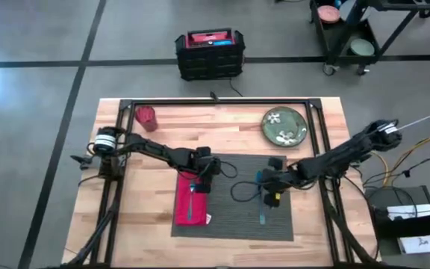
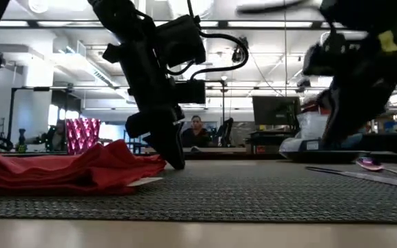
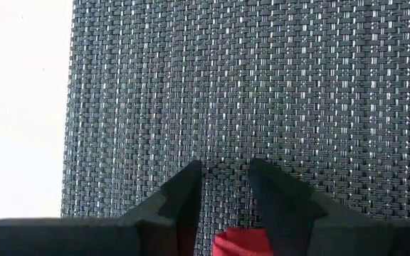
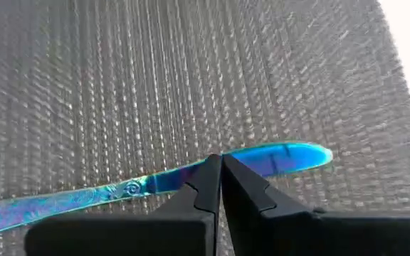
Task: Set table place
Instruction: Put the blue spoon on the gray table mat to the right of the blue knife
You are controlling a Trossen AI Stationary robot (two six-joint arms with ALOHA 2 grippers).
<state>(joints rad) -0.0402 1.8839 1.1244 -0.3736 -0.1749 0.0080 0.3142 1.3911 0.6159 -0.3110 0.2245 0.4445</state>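
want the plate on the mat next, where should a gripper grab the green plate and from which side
Likely by the rim. The green plate lies flat on the wooden table, beyond the placemat at the far right, so only its thin raised edge offers a pinch. The right gripper is nearer; coming from above onto the edge nearest the placemat looks best, one finger inside, one outside.

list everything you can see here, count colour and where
placemat: 1, dark grey, centre of the table
napkin: 1, red, on the placemat's left part
utensil: 1, blue, lying on the napkin
knife: 1, iridescent blue, on the placemat's right part
plate: 1, green with flowers, far right of the table
cup: 1, red, far left corner
table: 1, light wood
crate: 1, black, on the floor beyond
left pincer: 1, dark, open, over napkin edge
right pincer: 1, dark, shut, just above the knife
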